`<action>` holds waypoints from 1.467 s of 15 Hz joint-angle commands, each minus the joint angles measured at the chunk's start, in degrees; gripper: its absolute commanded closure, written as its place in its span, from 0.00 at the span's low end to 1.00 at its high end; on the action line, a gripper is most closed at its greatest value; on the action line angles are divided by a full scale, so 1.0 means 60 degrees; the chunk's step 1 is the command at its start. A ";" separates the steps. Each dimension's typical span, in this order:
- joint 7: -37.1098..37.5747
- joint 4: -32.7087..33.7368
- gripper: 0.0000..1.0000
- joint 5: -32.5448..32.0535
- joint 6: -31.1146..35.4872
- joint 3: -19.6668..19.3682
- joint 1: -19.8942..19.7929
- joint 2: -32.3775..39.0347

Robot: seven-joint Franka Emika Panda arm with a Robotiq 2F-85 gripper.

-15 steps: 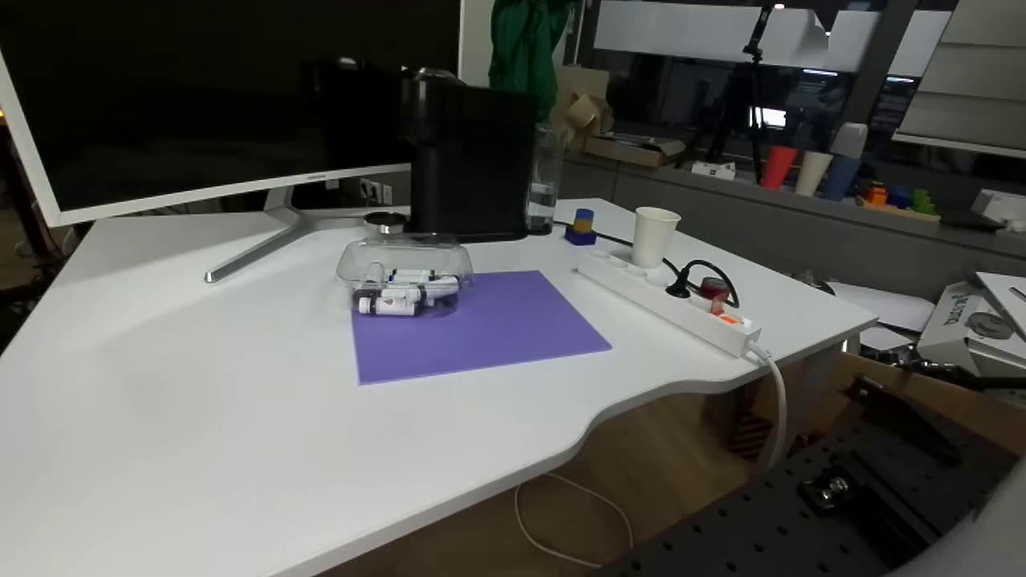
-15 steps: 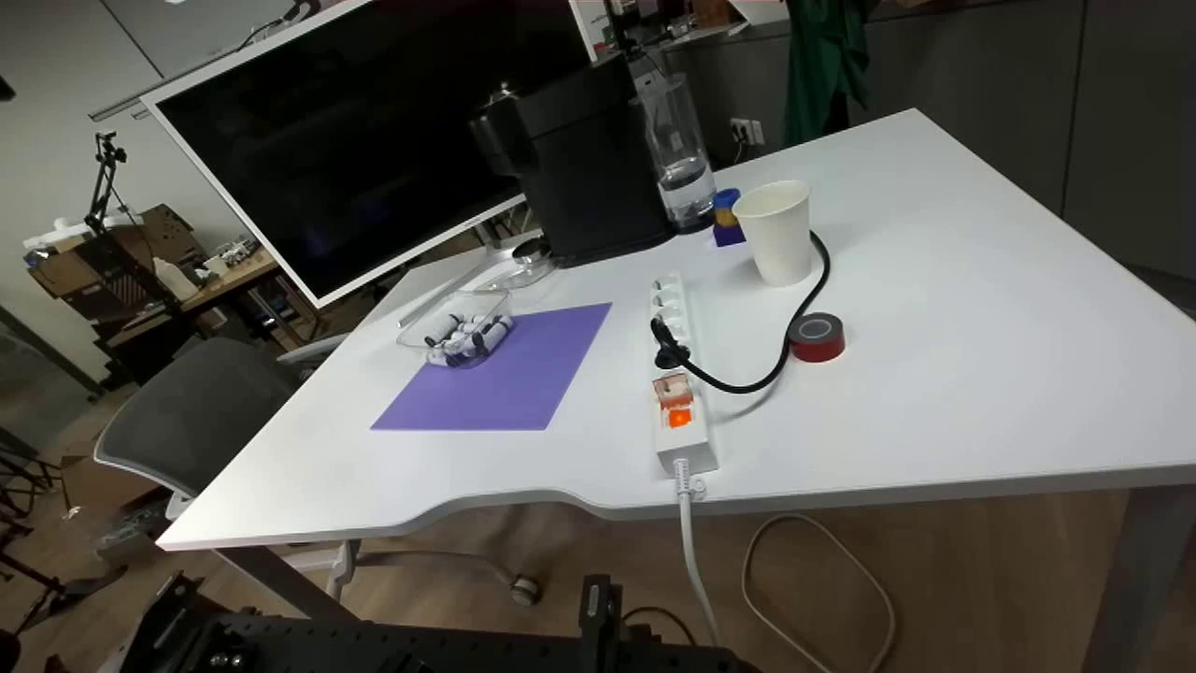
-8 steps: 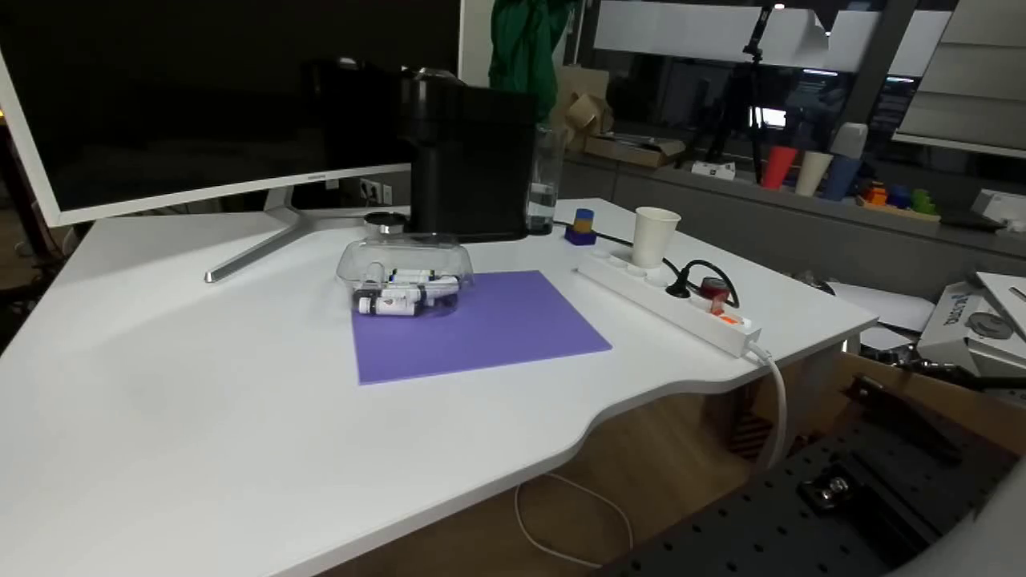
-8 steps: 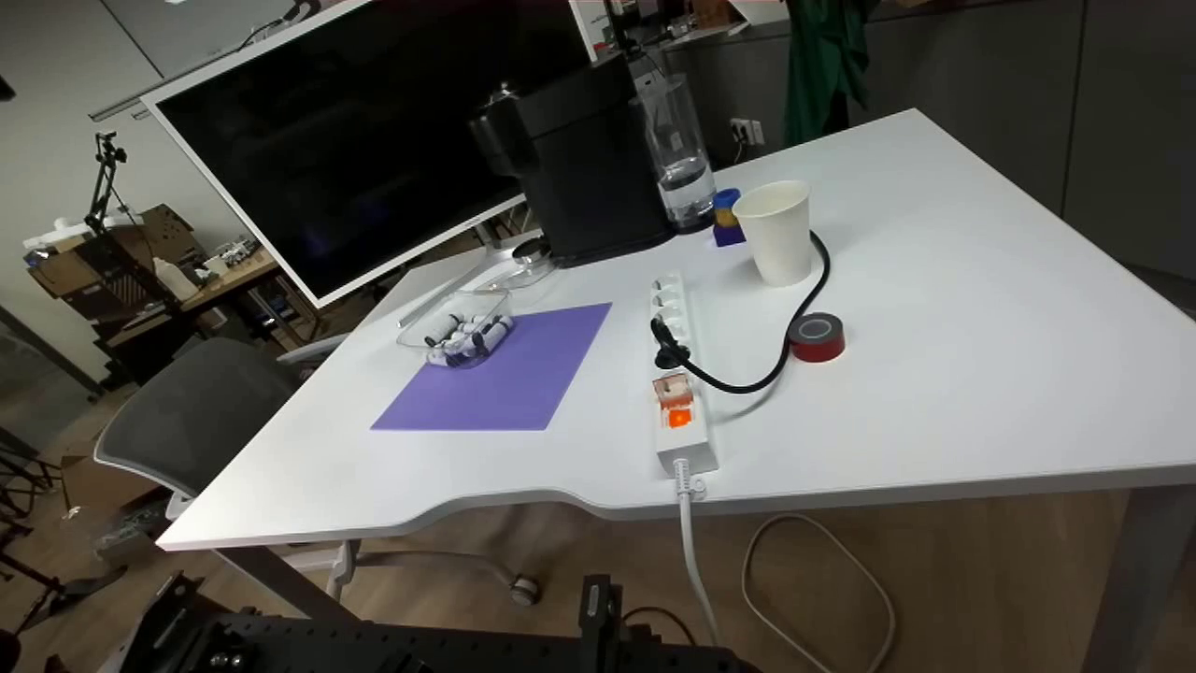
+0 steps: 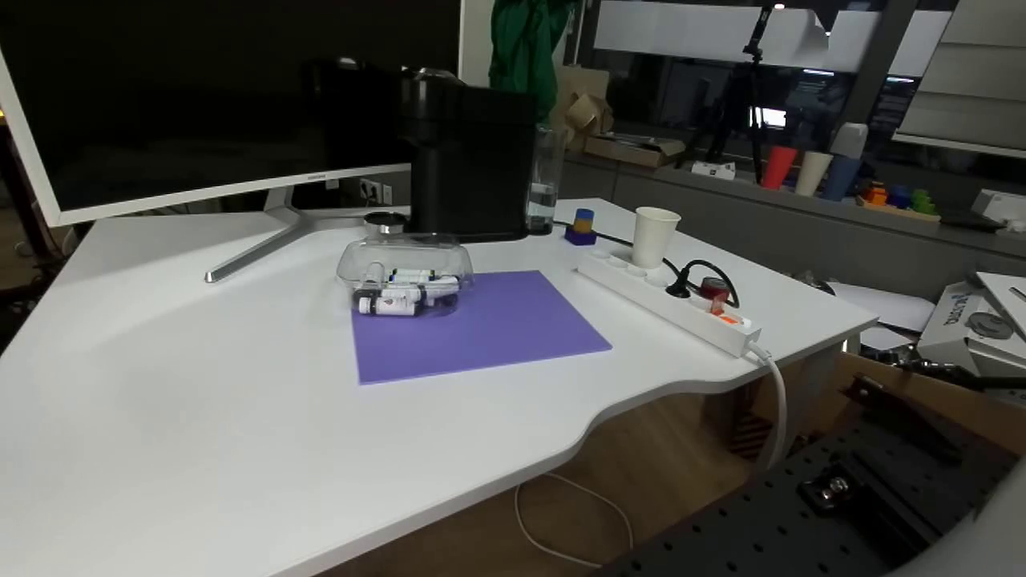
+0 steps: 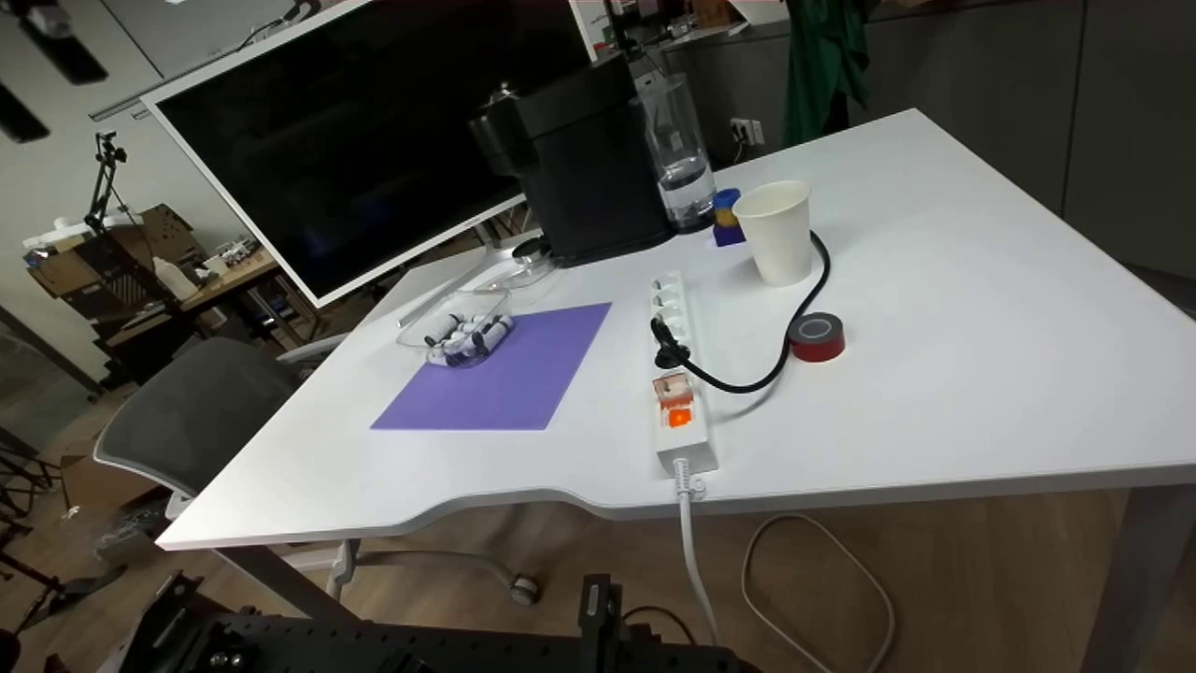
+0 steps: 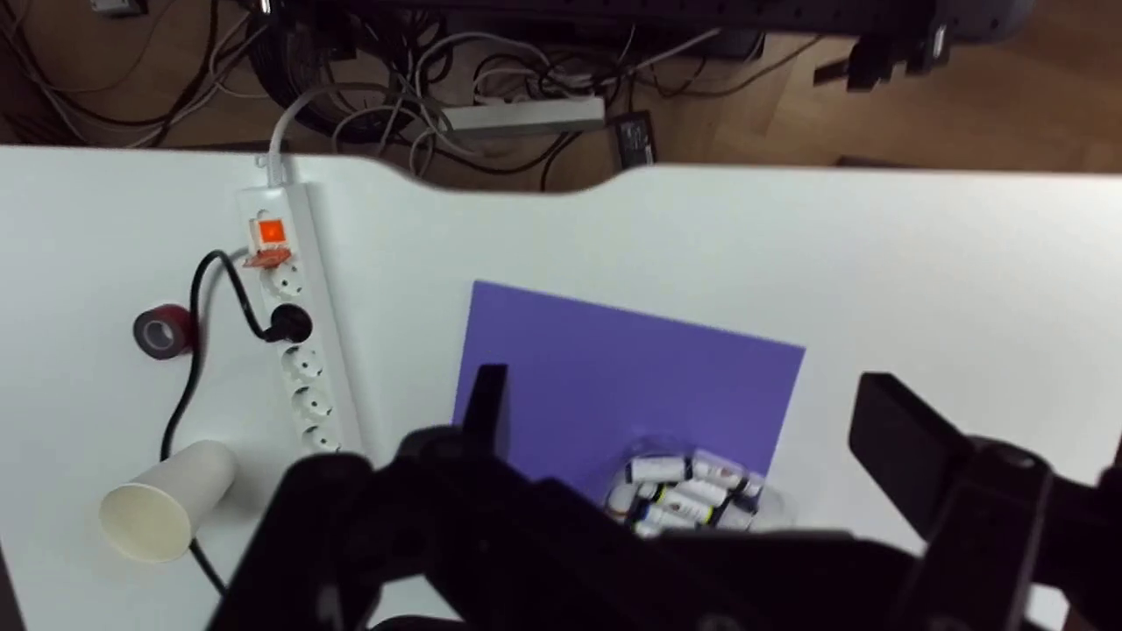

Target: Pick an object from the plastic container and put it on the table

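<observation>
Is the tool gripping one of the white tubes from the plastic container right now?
No, in the wrist view the tool stands open, its fingers wide apart and holding nothing.

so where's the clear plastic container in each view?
In an exterior view: clear plastic container left of centre.
In an exterior view: container also left of centre.
Wrist view: container low, right of centre, partly behind the gripper.
Shared landmark: purple mat; container overlaps its edge.
</observation>
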 commanded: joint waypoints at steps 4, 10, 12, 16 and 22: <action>0.2150 0.0797 0.00 -0.1026 0.4536 -0.0034 -0.1310 0.3577; 0.3654 0.2380 0.00 -0.1434 0.6135 0.0314 -0.0813 0.7061; 0.3725 0.3041 0.00 -0.1408 0.5956 0.0257 -0.0425 0.7825; 0.3370 0.2752 0.00 -0.1244 0.6323 -0.0012 -0.0119 0.7859; 0.3118 0.3202 0.00 -0.1909 0.6431 -0.0185 0.0159 0.9061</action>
